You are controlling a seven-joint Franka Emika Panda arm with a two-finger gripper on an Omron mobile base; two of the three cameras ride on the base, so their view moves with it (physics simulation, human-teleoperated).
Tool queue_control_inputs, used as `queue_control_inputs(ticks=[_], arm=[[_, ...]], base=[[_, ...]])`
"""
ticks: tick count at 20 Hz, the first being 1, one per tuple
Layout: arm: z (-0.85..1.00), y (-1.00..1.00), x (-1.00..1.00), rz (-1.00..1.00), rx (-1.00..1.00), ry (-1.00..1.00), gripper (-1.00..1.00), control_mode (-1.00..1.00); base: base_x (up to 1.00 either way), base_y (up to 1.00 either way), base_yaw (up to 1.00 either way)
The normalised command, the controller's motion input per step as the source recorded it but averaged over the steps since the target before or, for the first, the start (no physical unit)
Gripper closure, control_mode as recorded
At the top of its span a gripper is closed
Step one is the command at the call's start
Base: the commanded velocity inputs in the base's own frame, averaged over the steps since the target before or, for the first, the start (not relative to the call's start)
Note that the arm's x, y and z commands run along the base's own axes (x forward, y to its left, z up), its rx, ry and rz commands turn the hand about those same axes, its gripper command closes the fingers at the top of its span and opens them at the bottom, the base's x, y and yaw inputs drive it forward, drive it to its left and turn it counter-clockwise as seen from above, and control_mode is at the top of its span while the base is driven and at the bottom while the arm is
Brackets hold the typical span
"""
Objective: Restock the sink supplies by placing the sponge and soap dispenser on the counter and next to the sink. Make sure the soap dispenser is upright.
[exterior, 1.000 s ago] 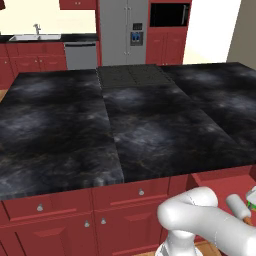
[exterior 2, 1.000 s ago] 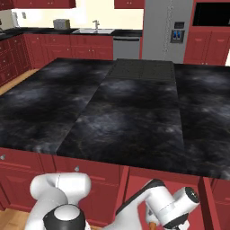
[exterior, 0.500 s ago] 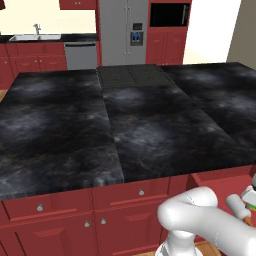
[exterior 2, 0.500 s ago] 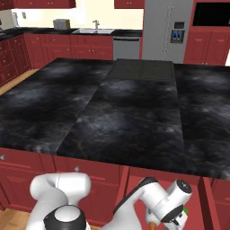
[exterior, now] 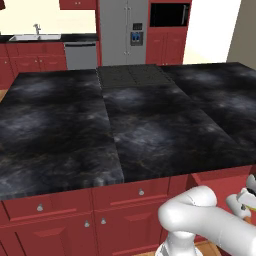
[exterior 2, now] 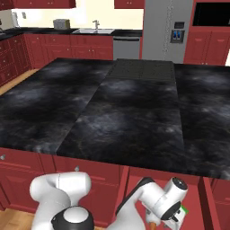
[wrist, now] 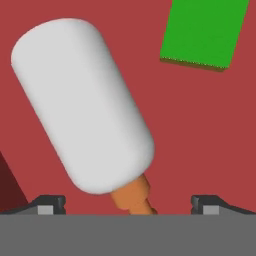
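Lying tilted on a red surface, white soap dispenser with its orange pump toward the camera, green sponge just beyond it, apart, jaws spread wide with dark fingertips flanking the pump, holding nothing
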Motion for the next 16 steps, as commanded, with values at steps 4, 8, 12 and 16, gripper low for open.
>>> queue_control_inputs(ticks=[4, 8, 12, 16], arm=[[0.00, -0.08, -0.04, 0.15, 0.00, 0.00, -1.00, -1.00], [0.00, 0.00, -0.08, 0.19, 0.00, -0.01, -1.00, -1.00], [0.00, 0.00, -0.19, 0.17, 0.00, -0.04, -1.00, -1.00], [-0.01, 0.00, -0.29, 0.17, 0.00, -0.10, -1.00, -1.00]], base=[[0.00, 0.00, 0.00], [0.00, 0.00, 0.00], [0.00, 0.00, 0.00], [0.00, 0.00, 0.00]])
